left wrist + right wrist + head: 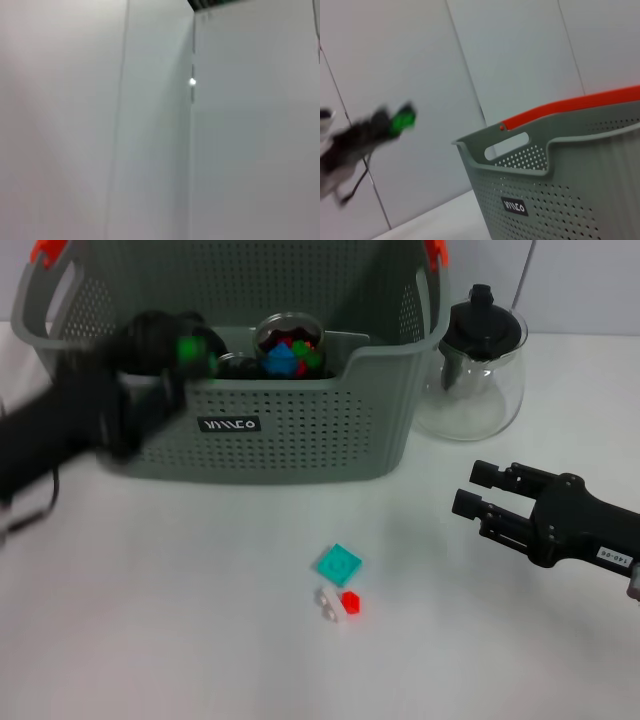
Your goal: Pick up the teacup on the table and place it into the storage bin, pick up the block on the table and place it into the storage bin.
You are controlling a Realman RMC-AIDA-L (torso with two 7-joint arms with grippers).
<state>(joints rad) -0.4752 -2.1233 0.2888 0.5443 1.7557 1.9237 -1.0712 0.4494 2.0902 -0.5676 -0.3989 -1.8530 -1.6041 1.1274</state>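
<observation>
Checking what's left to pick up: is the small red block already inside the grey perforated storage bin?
No, the small red block lies on the white table, in front of the grey perforated storage bin.

We see even, bright light on the white tabletop (200, 640), with soft shadows. The left arm (90, 420) smears with motion blur; a small glare spot (192, 81) shines on the wall.

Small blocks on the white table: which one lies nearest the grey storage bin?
The flat teal square block; the small red block and the whitish piece beside it lie farther from the grey perforated storage bin.
</observation>
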